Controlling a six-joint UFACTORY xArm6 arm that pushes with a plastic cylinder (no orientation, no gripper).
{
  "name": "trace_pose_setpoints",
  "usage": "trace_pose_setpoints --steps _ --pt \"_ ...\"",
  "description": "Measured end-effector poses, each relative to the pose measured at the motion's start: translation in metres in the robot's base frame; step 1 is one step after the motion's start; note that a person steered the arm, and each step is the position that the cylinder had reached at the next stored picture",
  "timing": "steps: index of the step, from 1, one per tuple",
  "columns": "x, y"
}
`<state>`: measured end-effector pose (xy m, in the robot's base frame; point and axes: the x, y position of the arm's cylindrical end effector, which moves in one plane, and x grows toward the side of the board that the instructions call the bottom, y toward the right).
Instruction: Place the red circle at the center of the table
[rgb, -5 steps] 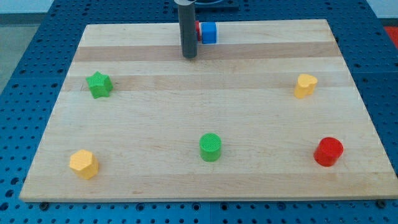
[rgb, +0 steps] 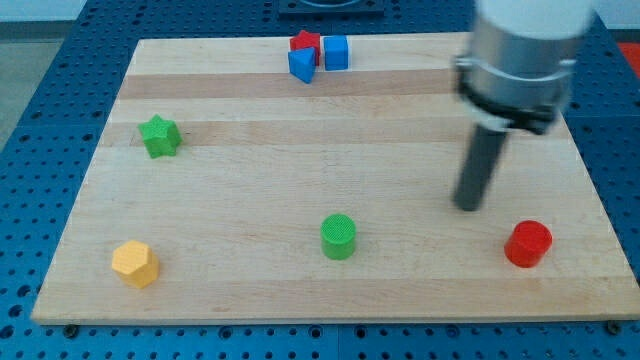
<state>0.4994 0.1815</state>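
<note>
The red circle (rgb: 527, 244) is a short red cylinder near the lower right corner of the wooden table (rgb: 250, 250). My tip (rgb: 469, 206) is down on the board, up and to the left of the red circle, about a block's width apart from it. The arm's grey body fills the view's upper right and hides the yellow block there.
A green cylinder (rgb: 338, 237) stands at the bottom centre. A yellow hexagon block (rgb: 135, 264) lies at the lower left, a green star (rgb: 159, 136) at the left. At the top edge a red block (rgb: 306, 41) and two blue blocks (rgb: 302, 64) (rgb: 336, 52) cluster together.
My tip has swept from the top centre, beside the red and blue cluster, down and right to near the red circle. The arm now covers the yellow block at right. No block moved.
</note>
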Motion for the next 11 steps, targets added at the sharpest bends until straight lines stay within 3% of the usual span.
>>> trace_pose_setpoints --steps 1,2,3,4,6,7,9,10,11 --pt "0.001 0.109" --pt "0.028 0.163" --pt "0.076 0.135" --pt "0.08 0.059" --pt "0.005 -0.105" --pt "-0.028 -0.148" --pt "-0.105 -0.196" --pt "-0.122 -0.196" --pt "-0.072 -0.197"
